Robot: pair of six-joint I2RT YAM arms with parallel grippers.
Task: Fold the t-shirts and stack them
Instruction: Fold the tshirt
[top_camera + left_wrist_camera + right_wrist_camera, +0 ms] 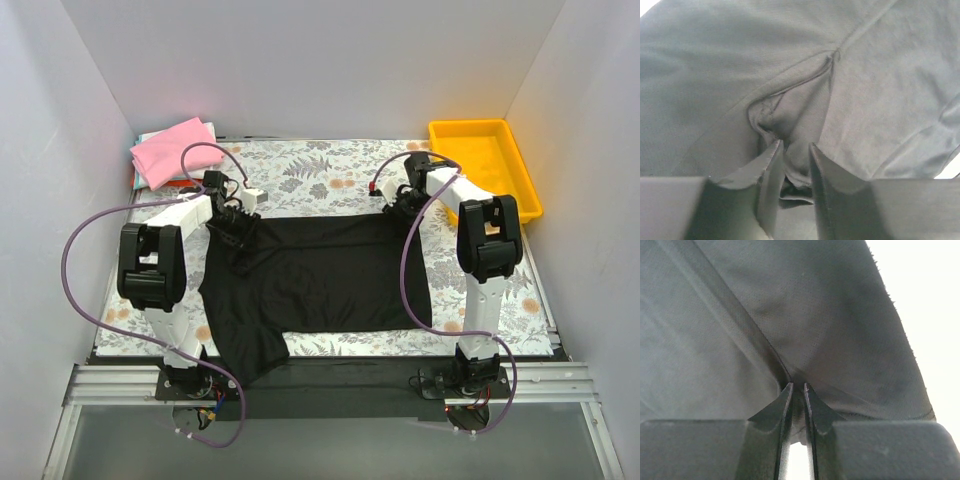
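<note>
A black t-shirt [320, 275] lies spread on the flowered table cover, with one sleeve hanging toward the near left edge. My left gripper [238, 232] is at the shirt's far left corner. In the left wrist view its fingers [796, 147] are closing on a bunched fold of the black cloth [880, 75]. At the far right corner, my right gripper [395, 210] is shut on the shirt. Its fingertips [797, 387] stand close together, with a seam of the black fabric [815, 305] caught between them. A folded pink t-shirt [175, 148] tops a small stack at the far left.
A yellow plastic tray [485, 125] sits at the far right corner of the table. Pale blue and orange-red cloth edges [140, 172] show under the pink shirt. White walls close in the left, back and right. Purple cables loop from both arms.
</note>
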